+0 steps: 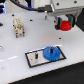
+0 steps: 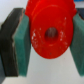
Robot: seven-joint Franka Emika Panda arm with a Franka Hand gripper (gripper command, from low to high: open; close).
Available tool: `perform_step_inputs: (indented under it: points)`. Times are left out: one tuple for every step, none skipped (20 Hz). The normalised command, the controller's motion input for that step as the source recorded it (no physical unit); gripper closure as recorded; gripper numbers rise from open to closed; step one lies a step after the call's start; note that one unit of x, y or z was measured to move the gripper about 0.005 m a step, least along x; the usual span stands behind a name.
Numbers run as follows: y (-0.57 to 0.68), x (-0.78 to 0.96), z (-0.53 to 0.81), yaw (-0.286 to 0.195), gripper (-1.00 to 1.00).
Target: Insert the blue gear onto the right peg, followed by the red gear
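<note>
You are holding the red gear (image 1: 64, 24) in the end effector (image 1: 63, 23), up in the air near the exterior view's upper right, well above the counter (image 1: 15, 55). In the wrist view the red gear (image 2: 50, 34) is turned face-on to the camera, so its round face and its dark centre hole are looking straight up the arm; a round disc like this has no long axis to speak of. The two teal pads (image 2: 21, 42) are pressing against its rim from opposite sides, so the end effector (image 2: 50, 36) is clamped on the gear at about the gear's own width.

The blue gear (image 1: 51, 53) is lying flat on the white plate (image 1: 35, 61) with the black border, at the plate's end toward the exterior view's right, and it is overhanging the plate's far edge. You can see the right peg's dark top; it is sticking up through the blue gear's centre hole. A second thin dark peg (image 1: 38, 54) is standing upright near the plate's left end.

The plate is sitting low on the counter, well apart from the end effector. Bare white counter is lying open around it. A small pale blocky object (image 1: 19, 27) is standing toward the exterior view's upper left, well away from both gears.

Both gears are looking like glossy toothed plastic, the red one showing bright highlights.
</note>
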Motion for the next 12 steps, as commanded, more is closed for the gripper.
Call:
perform_step_inputs:
  points:
    - [-0.30, 0.76, 0.11, 0.000, 1.00]
    - [-0.31, 0.77, 0.11, 0.000, 1.00]
    - [-0.29, 0.77, 0.09, 0.000, 1.00]
    - [-0.27, 0.77, 0.09, 0.000, 1.00]
    - [-0.30, 0.75, 0.08, 0.000, 1.00]
    - [-0.30, 0.68, 0.06, 0.000, 1.00]
    - [-0.29, 0.65, 0.08, 0.000, 1.00]
    - [-0.30, 0.69, 0.08, 0.000, 1.00]
    - [-0.29, 0.64, 0.04, 0.000, 1.00]
    - [-0.27, 0.56, 0.01, 0.000, 1.00]
    - [-0.24, 0.43, 0.00, 0.000, 1.00]
    - [-0.20, 0.35, -0.01, 0.000, 1.00]
